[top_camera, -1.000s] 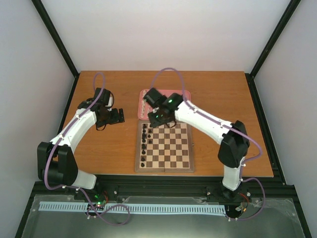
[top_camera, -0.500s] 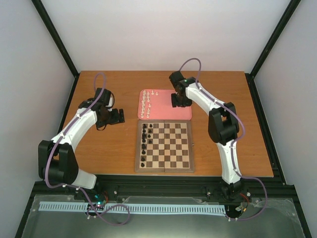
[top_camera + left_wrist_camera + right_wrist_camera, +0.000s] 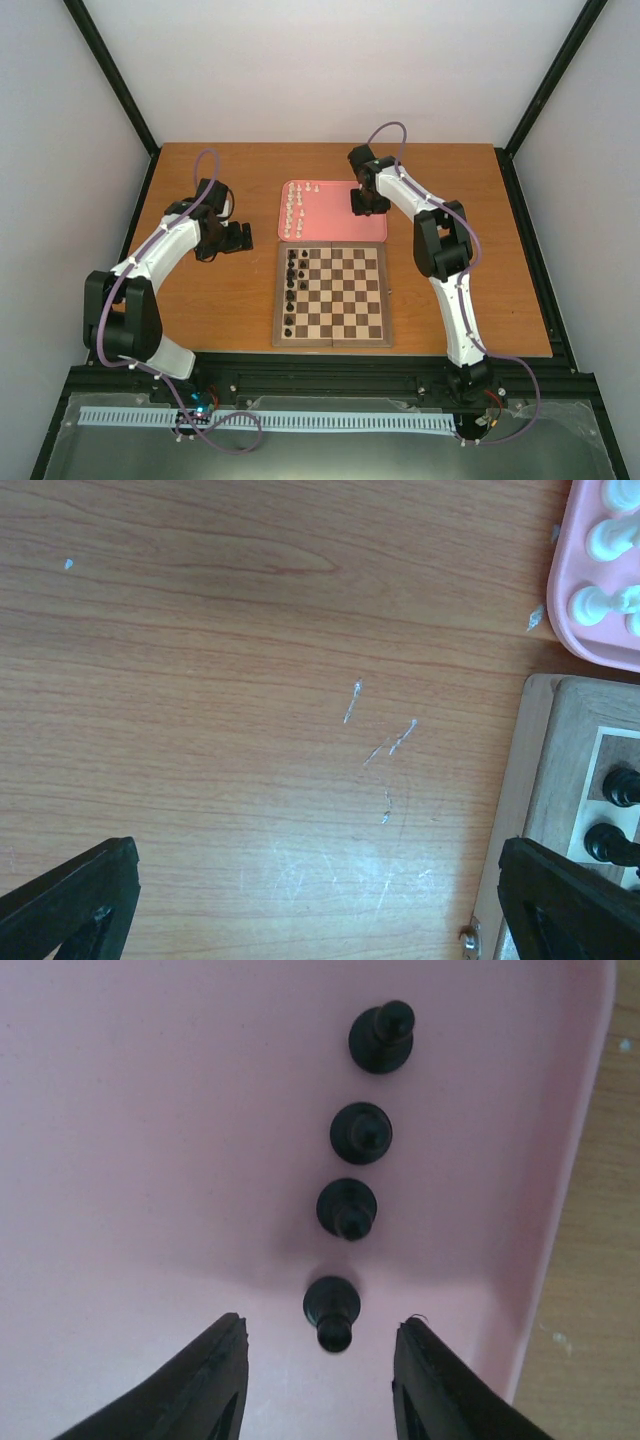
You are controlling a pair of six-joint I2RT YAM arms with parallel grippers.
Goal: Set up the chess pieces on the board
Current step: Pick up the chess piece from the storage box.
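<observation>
Four black, round-based chess pieces (image 3: 360,1133) are lined up on a pink tray (image 3: 150,1140). The nearest is flanked by the open, empty right claw (image 3: 322,1328).

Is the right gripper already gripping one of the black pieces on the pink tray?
No: the right gripper is open, its jaws standing clear on either side of the nearest black piece.

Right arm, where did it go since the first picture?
The right gripper swung from the far left corner of the board to the pink tray, where it now hangs open over a row of four black pieces, gripping none. The left gripper stayed open over bare table, and the black pieces on the board kept their column.
</observation>
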